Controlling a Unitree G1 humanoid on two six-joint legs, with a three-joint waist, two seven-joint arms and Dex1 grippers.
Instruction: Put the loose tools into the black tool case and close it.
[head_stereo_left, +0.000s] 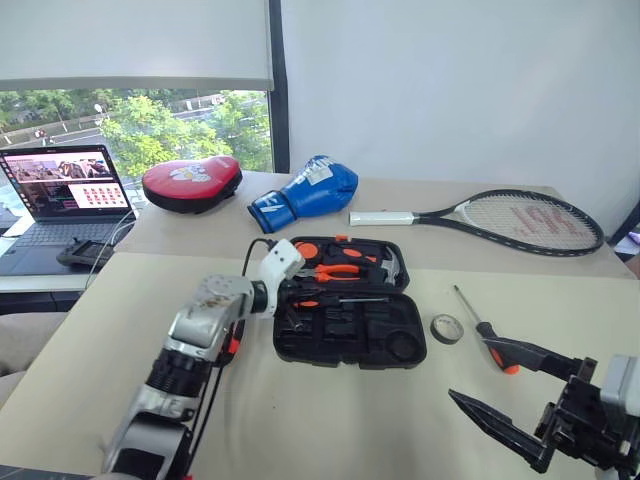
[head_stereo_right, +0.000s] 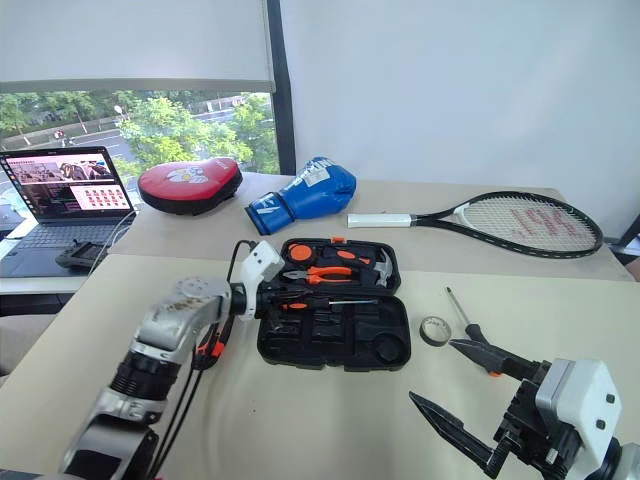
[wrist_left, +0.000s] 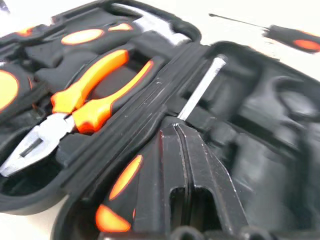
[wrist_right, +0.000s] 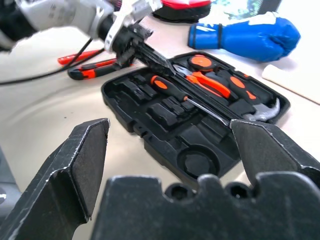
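Case (head_stereo_left: 350, 318) lies open mid-frame on the desk (head_stereo_left: 100, 330); left tool (wrist_right: 150, 54), pressed together, hovers over a screwdriver (wrist_right: 172, 90) inside. Right tool (head_stereo_left: 515, 400) spread wide, lower right.

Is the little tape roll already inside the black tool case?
No, the tape roll lies on the table to the right of the open black tool case, next to a screwdriver.

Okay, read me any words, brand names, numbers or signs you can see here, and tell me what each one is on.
No text can be read for certain.
Tennis racket: large red letters on the strings, too faint to read.
Blue boxing glove: white patch with print, too small to read.
Red-and-black punch pad: white emblem, unreadable.
Laptop: screen shows pictures and small text, too small to read.
Black tool case and its tools: no lettering visible.
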